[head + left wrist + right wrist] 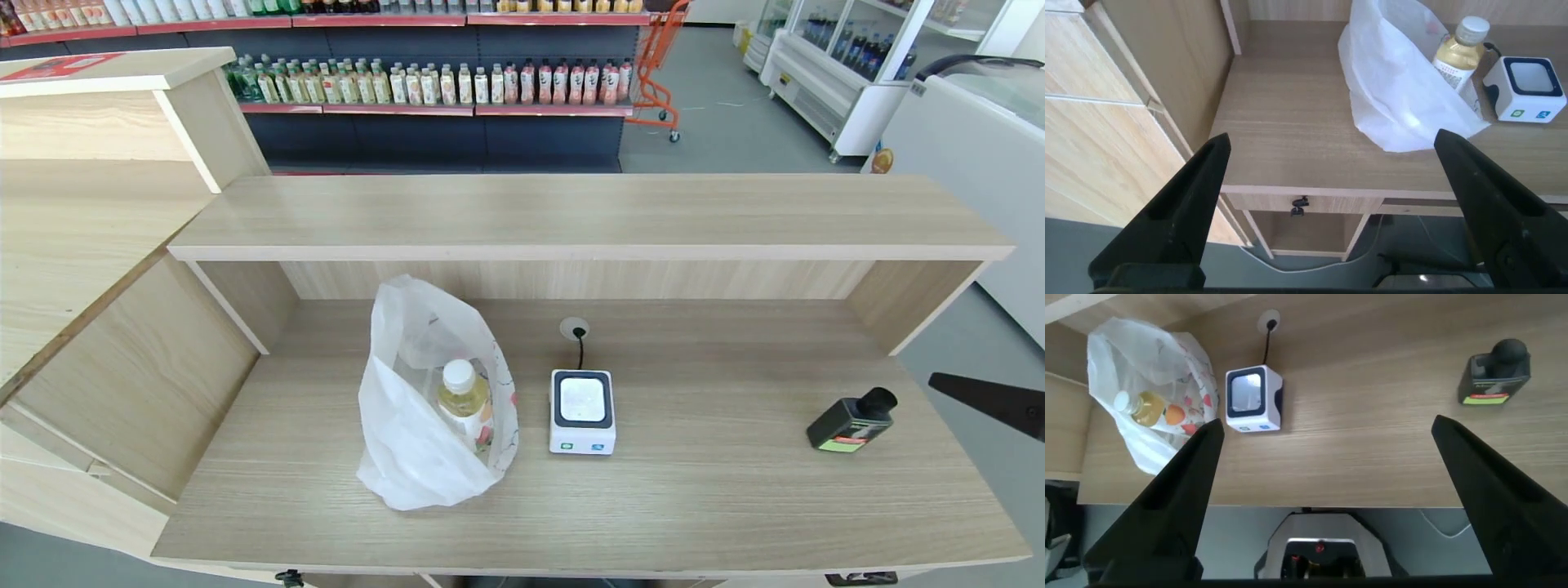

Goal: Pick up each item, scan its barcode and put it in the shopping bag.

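A white plastic bag (406, 445) sits on the desk (694, 498) with its mouth open. Inside it is a bottle (464, 402) of yellow drink with a white cap, neck up. Just to the right of the bag is the scanner (582, 411), a small white box with a dark-framed window facing up and a black cable at its far side. Well apart, near the right end, is a dark bottle (851, 422) with a black cap; standing or lying, I cannot tell.
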Controlling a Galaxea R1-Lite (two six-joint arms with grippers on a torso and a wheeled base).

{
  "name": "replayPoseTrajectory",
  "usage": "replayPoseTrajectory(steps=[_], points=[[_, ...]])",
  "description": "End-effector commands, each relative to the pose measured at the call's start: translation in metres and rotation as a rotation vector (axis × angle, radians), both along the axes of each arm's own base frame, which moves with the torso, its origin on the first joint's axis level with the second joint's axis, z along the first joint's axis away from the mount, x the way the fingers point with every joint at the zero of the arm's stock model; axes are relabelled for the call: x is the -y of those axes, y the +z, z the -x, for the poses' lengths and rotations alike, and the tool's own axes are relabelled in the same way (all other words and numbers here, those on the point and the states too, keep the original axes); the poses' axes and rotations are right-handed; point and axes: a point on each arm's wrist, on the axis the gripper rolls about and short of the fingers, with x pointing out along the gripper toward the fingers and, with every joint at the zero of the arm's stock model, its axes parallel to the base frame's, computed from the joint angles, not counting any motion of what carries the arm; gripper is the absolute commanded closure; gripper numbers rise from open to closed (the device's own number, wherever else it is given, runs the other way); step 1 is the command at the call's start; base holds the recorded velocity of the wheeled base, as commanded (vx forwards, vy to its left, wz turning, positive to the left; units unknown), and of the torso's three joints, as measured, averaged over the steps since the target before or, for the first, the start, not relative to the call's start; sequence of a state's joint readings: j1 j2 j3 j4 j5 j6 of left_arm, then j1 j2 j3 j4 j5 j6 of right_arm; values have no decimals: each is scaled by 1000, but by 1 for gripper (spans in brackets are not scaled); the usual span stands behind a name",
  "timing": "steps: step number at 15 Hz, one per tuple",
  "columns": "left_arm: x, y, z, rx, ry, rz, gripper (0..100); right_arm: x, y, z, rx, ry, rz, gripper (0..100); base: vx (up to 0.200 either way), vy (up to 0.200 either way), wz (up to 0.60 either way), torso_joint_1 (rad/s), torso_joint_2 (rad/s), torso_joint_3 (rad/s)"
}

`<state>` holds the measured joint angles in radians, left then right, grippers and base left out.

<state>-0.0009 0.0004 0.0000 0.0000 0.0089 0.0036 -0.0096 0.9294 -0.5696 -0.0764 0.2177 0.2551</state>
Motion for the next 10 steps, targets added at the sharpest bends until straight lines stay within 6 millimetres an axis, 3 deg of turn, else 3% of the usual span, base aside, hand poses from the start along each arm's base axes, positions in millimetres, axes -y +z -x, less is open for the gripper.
replayPoseTrajectory(steps=[1,10], points=[[0,0,0,0,0,1,0,0,0,1,-2,2,0,0,0,-200,0,2,2,7],[0,0,0,0,1,4,0,3,-9,6,-82,-72,-64,0,0,-200,0,1,3,2]])
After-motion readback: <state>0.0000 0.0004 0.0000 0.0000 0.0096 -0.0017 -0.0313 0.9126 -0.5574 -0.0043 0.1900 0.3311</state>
